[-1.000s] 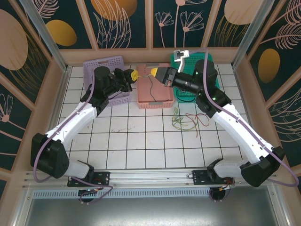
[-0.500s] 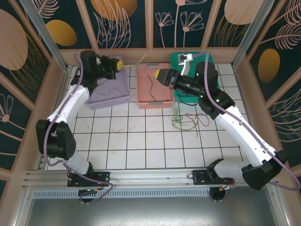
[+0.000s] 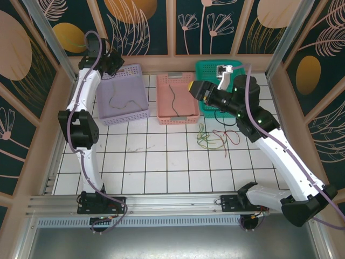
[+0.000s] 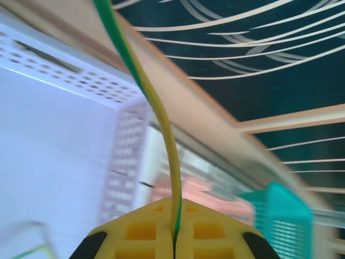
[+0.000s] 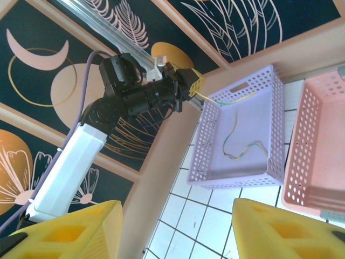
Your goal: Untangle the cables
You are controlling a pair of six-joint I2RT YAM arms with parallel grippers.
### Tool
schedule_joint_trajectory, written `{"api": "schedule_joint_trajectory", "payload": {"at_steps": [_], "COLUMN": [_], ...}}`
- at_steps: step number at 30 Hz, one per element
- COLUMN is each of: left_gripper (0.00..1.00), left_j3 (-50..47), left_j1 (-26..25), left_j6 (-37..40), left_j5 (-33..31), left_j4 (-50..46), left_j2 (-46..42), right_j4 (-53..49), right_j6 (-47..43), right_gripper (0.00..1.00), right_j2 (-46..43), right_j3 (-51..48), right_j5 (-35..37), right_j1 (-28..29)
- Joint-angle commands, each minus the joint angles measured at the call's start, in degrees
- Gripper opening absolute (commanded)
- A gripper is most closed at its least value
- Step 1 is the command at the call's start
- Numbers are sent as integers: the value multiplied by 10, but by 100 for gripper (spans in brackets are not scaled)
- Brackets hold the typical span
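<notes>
My left gripper point(image 3: 115, 62) is raised over the far left corner of the lilac basket point(image 3: 141, 110). It is shut on one end of a yellow-green cable point(image 4: 163, 127), pinched between its yellow fingers point(image 4: 145, 234). The rest of this cable point(image 5: 237, 136) sticks out above the basket; another cable lies curled on the basket floor. A dark cable point(image 3: 173, 100) lies in the pink basket point(image 3: 178, 120). A loose tangle of green, red and brownish cables point(image 3: 215, 137) rests on the tiles. My right gripper point(image 3: 193, 87) hovers open and empty between the pink and green baskets.
A green basket point(image 3: 211, 110) stands at the back right, partly under my right arm. The wooden back wall point(image 3: 172, 63) and left side wall point(image 5: 161, 178) run close to the lilac basket. White tiles point(image 3: 161, 162) stretch in front of the baskets.
My right gripper has opened and let go of the yellow-green cable, drawing back slightly right. My left arm swung from over the pink basket to the far left corner, carrying the cable over the lilac basket.
</notes>
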Motion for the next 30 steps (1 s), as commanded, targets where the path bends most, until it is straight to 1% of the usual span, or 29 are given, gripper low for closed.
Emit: {"api": "schedule_joint_trajectory", "payload": {"at_steps": [1,3,4,5,7,11,14,18,21,24,27,30], "left_gripper": [0,0,0,0,0,0,0,0,0,0,0,0], "left_j3": [10,-45,-85,-132,-193,-259,-297,-313,-302,-285,-277,-300], "left_j1": [2,0,0,-2,-5,-9,-9,-14,-21,-21,-21,-21], "left_j6": [125,138,141,146,163,215,234,260,297,325,325,324], "left_j5": [-72,-72,-68,-66,-83,-134,-135,-92,-58,2,12,18], "left_j4": [-55,-19,15,53,99,124,136,124,85,39,5,13], "left_j2": [26,16,3,-15,-39,-60,-66,-69,-68,-58,-48,-61], "right_j4": [5,11,14,18,25,47,62,71,73,75,76,74], "right_j6": [5,11,12,15,19,34,43,50,52,54,53,53], "right_gripper": [56,56,56,56,56,55,54,54,53,53,53,52], "right_j2": [-6,-7,-6,-6,-5,-3,0,2,6,7,7,5], "right_j3": [-13,-21,-24,-27,-35,-50,-61,-67,-69,-69,-68,-69], "right_j5": [-2,-3,-5,-6,-8,-16,-22,-25,-25,-22,-20,-20], "right_j1": [0,0,-1,-15,-16,-16,-16,-15,-12,-9,-7,-7]}}
